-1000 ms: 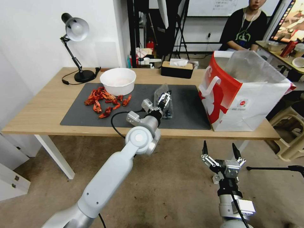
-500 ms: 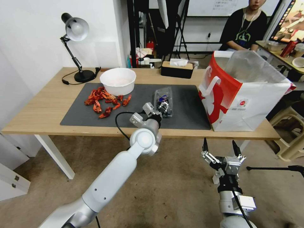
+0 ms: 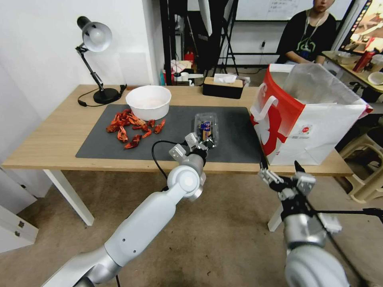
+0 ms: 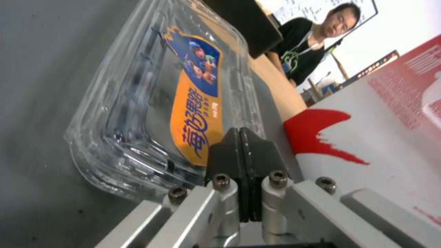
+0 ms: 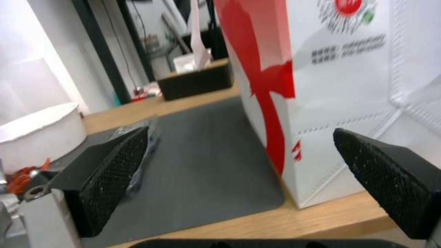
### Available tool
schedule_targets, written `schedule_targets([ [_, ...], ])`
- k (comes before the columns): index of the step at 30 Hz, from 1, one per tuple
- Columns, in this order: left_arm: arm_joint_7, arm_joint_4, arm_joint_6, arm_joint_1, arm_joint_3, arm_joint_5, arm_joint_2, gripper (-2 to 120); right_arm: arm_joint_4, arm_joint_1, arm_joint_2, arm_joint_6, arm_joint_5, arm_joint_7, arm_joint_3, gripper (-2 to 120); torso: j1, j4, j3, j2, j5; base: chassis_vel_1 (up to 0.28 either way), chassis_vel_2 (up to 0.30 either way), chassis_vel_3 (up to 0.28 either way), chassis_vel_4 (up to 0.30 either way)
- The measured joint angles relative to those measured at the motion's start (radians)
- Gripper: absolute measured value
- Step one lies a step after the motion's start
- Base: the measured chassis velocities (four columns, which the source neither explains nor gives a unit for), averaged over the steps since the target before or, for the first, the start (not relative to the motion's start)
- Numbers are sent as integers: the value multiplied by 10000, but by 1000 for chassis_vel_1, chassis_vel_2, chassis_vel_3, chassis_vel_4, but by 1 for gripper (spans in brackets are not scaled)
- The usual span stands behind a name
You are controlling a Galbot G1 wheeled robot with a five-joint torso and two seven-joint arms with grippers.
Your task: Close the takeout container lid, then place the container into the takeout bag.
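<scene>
Head view, box: the box (image 3: 206,128) lies flat at frame centre on the grey mat (image 3: 99,139), lid (image 3: 206,124) down over the berries, label up
Head view, bag: the bag (image 3: 311,131) stands upright at right on the table (image 3: 52,135), just beside the mat's right edge
Head view, left pincer: the left pincer (image 3: 202,146) sits at the box's near end
Head view, right pincer: the right pincer (image 3: 281,170) is at lower right, before the table edge, below the bag, fingers spread wide, empty
Head view, rest: bowl (image 3: 148,102) and red crayfish (image 3: 131,126) at upper left of the mat
Left wrist view: the left pincer's (image 4: 239,137) black pads (image 4: 257,155) are pressed together with nothing between, against the lid's (image 4: 184,86) near rim; the bag (image 4: 390,113) fills the right side
Right wrist view: two black pads (image 5: 115,172) stand far apart, nothing held; the bag's (image 5: 330,79) corner lies between them, the mat (image 5: 202,155) at centre left
</scene>
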Motion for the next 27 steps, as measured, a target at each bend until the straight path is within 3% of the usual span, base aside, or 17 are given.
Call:
schedule_targets([
  [2, -17, 13, 12, -15, 25, 28, 16, 0, 3, 190, -205, -247, 628, 104, 78, 100, 0, -1, 0, -1, 1, 0, 0, 0, 0],
  [6, -47, 26, 23, -61, 85, 88, 46, 0, -148, 1110, -930, -952, 3165, 466, 195, 100, 0, 0, 1, -2, 1, 0, 0, 0, 0],
  [10, -54, 54, 23, -93, 115, 124, 44, 0, -447, 1757, -1314, -1087, 4257, 609, 23, 100, 1, -1, 0, -1, 1, 0, 0, 0, 0],
  [17, -63, 183, 17, -158, 203, 219, -17, 0, -2191, 4507, -2060, -1201, 7026, 782, -1251, 100, 1, 1, 1, -2, -1, 0, 0, 0, 0],
  [27, -107, 249, -12, -226, 255, 274, 17, 0, -3899, 6704, -1623, -1369, 7751, 681, -2929, 100, 1, 0, 0, 0, -1, 0, 0, 0, 0],
])
